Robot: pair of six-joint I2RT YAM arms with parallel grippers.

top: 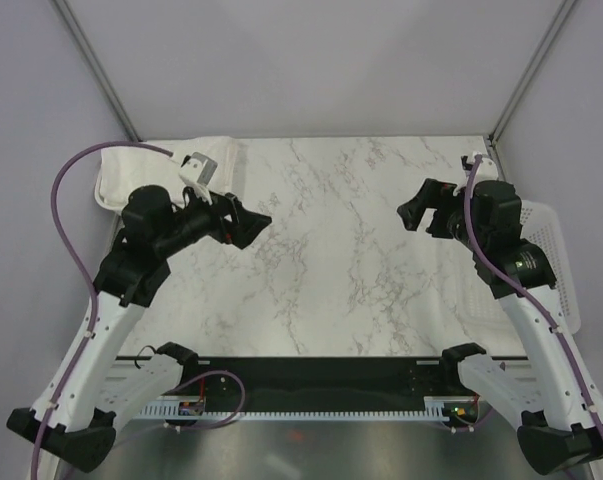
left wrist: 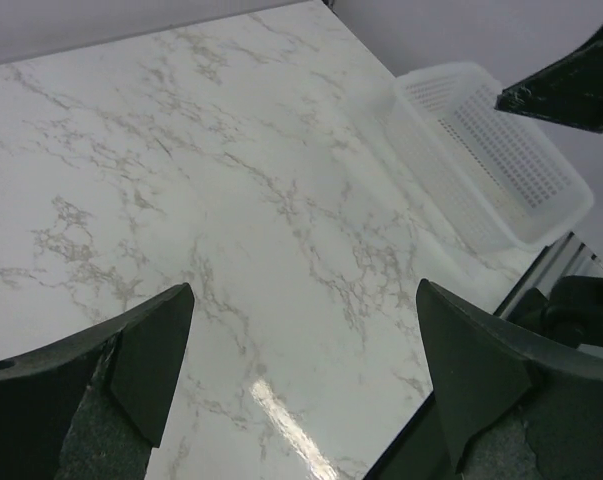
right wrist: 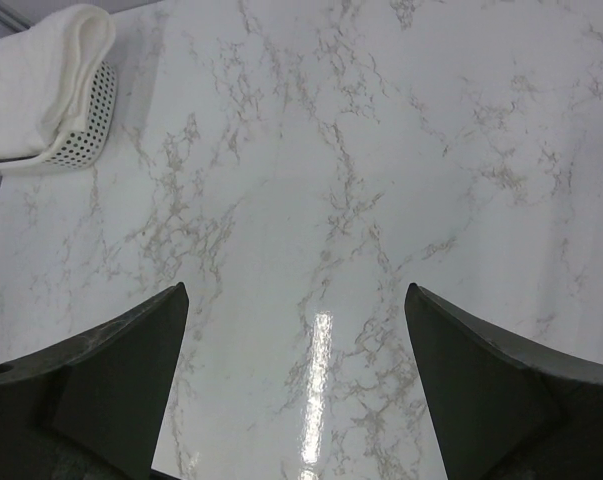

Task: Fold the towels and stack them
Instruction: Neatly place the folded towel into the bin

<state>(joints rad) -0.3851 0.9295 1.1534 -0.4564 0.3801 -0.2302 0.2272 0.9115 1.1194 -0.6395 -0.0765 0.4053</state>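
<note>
White towels (top: 131, 172) lie piled in a white perforated basket (top: 217, 152) at the table's far left corner. They also show in the right wrist view (right wrist: 36, 75), draped over the basket's dotted wall (right wrist: 91, 115). My left gripper (top: 249, 222) is open and empty, held above the marble table right of the towels. My right gripper (top: 413, 213) is open and empty, held above the table's right part. In both wrist views only bare marble lies between the fingers.
An empty white mesh basket (top: 551, 255) stands at the table's right edge, also in the left wrist view (left wrist: 501, 150). The marble table top (top: 331, 250) spans the middle. Grey walls close the back and sides.
</note>
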